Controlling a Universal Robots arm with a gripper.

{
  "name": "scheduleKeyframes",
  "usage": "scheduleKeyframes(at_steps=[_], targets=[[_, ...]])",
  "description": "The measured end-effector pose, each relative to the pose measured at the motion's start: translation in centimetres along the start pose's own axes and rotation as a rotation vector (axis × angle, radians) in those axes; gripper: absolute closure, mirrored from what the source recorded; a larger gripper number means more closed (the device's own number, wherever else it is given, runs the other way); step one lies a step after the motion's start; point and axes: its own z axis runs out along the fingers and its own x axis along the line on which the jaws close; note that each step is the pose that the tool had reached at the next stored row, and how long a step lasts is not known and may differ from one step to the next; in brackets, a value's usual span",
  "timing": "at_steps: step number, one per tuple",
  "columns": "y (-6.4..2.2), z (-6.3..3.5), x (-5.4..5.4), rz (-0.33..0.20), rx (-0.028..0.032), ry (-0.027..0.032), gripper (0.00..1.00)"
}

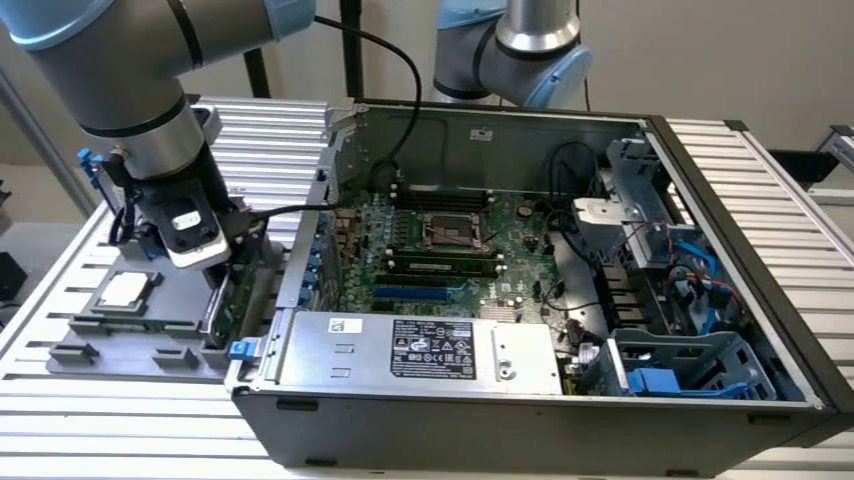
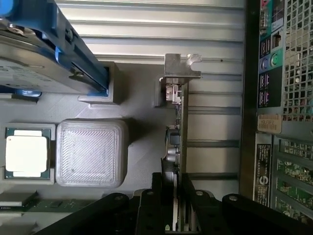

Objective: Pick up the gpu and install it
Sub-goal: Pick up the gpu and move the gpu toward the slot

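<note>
The claw point(image 2: 175, 182) was seen nearly closed, pinched on the gpu point(image 2: 181, 120), which stood on edge between its jaws, silver bracket point(image 2: 180, 68) farthest from it. The card was judged light, stiff and fragile, best held by the bare board edges.

You see the gripper point(image 2: 177, 180) clamping the gpu point(image 2: 178, 112) edge-on over a grey tray point(image 2: 142, 115), CPU point(image 2: 27, 152) and drive point(image 2: 39, 54) nearby, case point(image 2: 279, 98) beside.
</note>
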Motion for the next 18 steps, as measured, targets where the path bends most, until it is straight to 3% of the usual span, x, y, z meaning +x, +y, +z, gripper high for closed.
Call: scheduleKeyframes(at_steps=[6,18], targets=[[0.01,-0.17,0.0,0.0,-0.0005,-0.0003,1.0],[0.26,-5.46,-0.3,0.0,-0.0002,0.0,1.0]])
